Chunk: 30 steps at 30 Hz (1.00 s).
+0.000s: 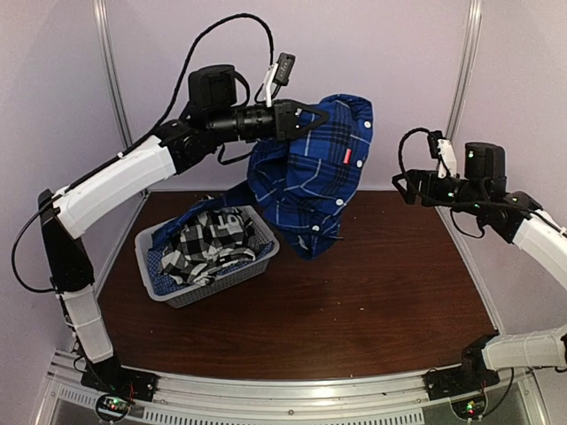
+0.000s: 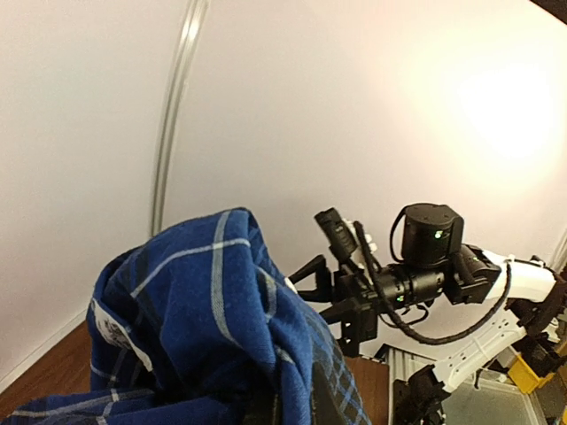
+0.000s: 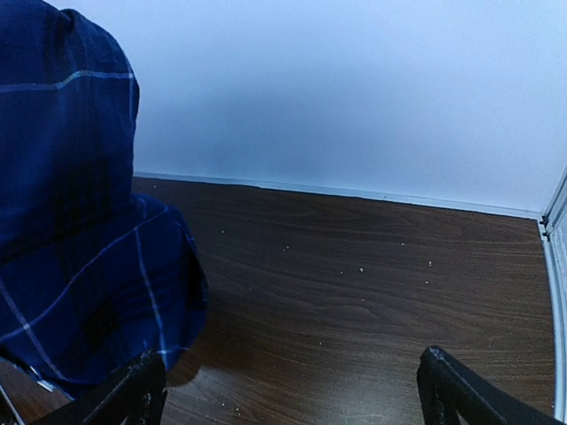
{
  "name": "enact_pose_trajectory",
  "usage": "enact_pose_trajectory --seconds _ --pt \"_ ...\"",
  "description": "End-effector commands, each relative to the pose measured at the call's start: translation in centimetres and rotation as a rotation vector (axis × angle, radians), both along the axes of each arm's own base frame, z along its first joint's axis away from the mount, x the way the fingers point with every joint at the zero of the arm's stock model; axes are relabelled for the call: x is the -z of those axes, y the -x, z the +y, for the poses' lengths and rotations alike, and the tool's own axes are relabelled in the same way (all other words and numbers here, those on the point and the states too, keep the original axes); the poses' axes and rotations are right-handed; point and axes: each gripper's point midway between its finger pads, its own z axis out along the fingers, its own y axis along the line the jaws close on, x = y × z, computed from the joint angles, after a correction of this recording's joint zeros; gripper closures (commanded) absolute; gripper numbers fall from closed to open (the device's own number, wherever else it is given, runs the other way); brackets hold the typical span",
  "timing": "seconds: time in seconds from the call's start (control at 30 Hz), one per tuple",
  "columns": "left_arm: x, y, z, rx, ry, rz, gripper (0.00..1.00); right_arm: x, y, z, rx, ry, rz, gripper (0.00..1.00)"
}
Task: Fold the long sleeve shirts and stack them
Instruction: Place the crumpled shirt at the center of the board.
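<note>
Ok so over by the left edge of the table [image 1: 381,301] there's a grey mesh basket [image 1: 232,275] with the black-and-white checked shirt [image 1: 208,243] scrunched up in it. There's some blue cloth under it too, can't tell if that's a trailing sleeve or something else. Above and just right of that, the left gripper [image 1: 306,119] has its fingers pinched on a fold of the blue plaid shirt [image 1: 310,190], which hangs in a floppy bunch high over the back middle of the table, the low end dangling down toward the wood. It's light, limp stuff, and I'd guess it'll sag and twist wherever it isn't supported. A second pinch at a shoulder seam, or at the collar near the red tag [image 1: 352,158], looks like the sane spot to me. Part of it seems to drape back toward the basket, which could snag. Toward the right edge the right gripper [image 1: 400,186] is spread wide with nothing in it, near the shirt but not touching.
</note>
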Motion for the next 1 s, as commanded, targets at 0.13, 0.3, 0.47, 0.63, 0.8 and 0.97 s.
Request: enact_pose_trajectory --seconds 0.13,0.3,0.47,0.63,0.8,0.97 --pt "-4.1 2.2 -4.2 0.172 0.151 -0.06 1.0 -7.2 2.1 -8.5 0.429 0.025 -0.111 0.0" --pt "-3.4 1.5 -6.0 0.196 0.158 -0.042 1.0 -8.6 3.7 -9.9 0.477 0.026 -0.161 0.0" --pt "0.7 1.3 -8.9 0.284 0.118 0.033 1.0 -8.8 4.0 -10.2 0.477 0.056 -0.163 0.0" --pt "6.1 2.3 -12.0 0.367 0.027 0.107 0.98 -8.0 3.1 -9.0 0.421 0.078 -0.116 0.0" --pt "13.3 2.5 -13.5 0.377 -0.107 0.185 0.82 -8.0 2.5 -8.6 0.409 0.077 -0.118 0.0" --pt "16.7 0.8 -11.9 0.228 -0.266 0.135 0.45 -5.8 1.2 -7.2 0.355 0.098 -0.061 0.0"
